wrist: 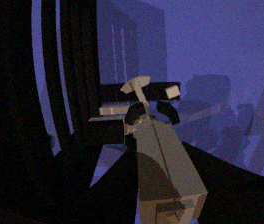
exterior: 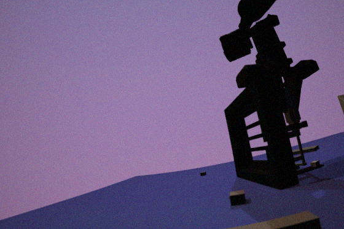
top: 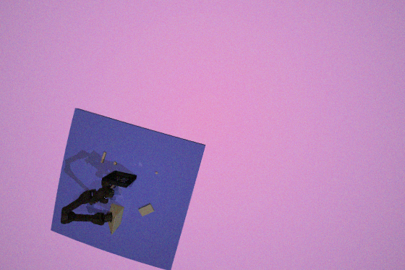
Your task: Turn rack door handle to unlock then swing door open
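The rack (top: 121, 179) (exterior: 241, 143) is a black upright frame with slats, standing on the blue table (top: 145, 140) (exterior: 138, 198). In the wrist view its dark bars (wrist: 78, 60) fill the left side. The handle (wrist: 158, 150) is a long grey-brown block that runs toward the camera; a small part of the handle (exterior: 288, 118) shows in the exterior view. My gripper (wrist: 157, 149) (exterior: 292, 118) is shut on the handle, one dark finger on each side. A thin rod with a pale crosspiece (wrist: 135, 85) lies beyond it. The darkness hides the handle's exact turn and the door's gap.
A long tan strip (top: 103, 157) (exterior: 310, 149) and a small cube (top: 115, 163) (exterior: 315, 164) (wrist: 172, 92) lie near the rack's handle side. Another block (top: 156, 173) (exterior: 237, 197) and a flat tan board (top: 146, 209) lie on the table. A tan plate (top: 116, 216) is at the arm's base.
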Controlling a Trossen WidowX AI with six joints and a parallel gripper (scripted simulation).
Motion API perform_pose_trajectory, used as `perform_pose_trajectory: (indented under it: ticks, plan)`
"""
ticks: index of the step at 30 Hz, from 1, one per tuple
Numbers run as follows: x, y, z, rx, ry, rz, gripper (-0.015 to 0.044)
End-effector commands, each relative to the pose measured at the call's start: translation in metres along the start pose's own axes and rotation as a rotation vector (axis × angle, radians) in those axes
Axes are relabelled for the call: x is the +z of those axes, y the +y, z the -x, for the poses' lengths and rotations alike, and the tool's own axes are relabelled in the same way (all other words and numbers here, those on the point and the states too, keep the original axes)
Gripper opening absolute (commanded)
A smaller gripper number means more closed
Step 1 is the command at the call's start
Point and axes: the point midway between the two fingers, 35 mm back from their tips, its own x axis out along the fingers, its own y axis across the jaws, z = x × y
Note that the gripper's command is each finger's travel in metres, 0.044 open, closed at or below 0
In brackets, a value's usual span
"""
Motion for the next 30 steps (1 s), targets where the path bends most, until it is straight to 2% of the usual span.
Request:
perform_pose_trajectory:
  ticks: [1, 30]
  plan:
    - [0.003, -0.007, 0.001, -0.001, -0.002, 0.071, 0.0023]
    - [0.03, -0.047, 0.001, -0.003, -0.003, 0.556, 0.0023]
